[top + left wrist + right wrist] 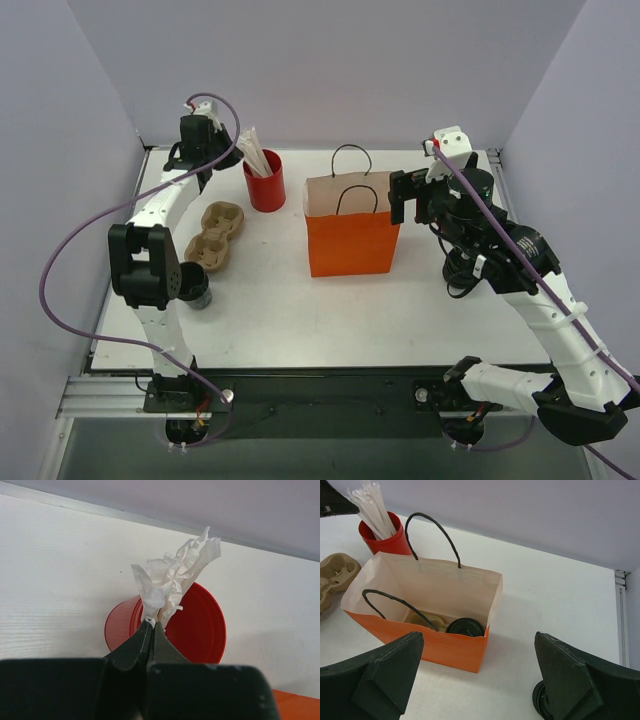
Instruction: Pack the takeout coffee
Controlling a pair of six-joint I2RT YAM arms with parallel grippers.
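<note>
Coffee cups: 3 dark cups with black lids, well apart.
Cup in bag (465, 626): 1, only its lid showing, at the bottom of the bag toward its right end.
Cups on bench (198, 290): 2, 1 upright near the left edge, toward the front, just beside the left arm and partly hidden by it, and 1 at the right, partly hidden by the right arm.
Bag (350, 250): 1 orange paper bag with 2 black loop handles, standing open at the middle of the bench (300, 320).
Cup trays: 2 brown pulp trays. 1 tray in bag (422, 620) lies beside the lid. 1 tray on bench (213, 237) has 2 wells and sits near the left edge, between the red cup and the left cup on bench.
Red cup (265, 190): 1, upright near the back edge, left of the bag.
White sticks (255, 150): 1 bundle standing in the red cup, leaning left.
Left claw (151, 625): fingers pressed together at the top of the white sticks, and they seem to pinch 1 wrapper end.
Right claw (403, 205): fingers wide apart, holding nothing, just beside the bag's right end.
</note>
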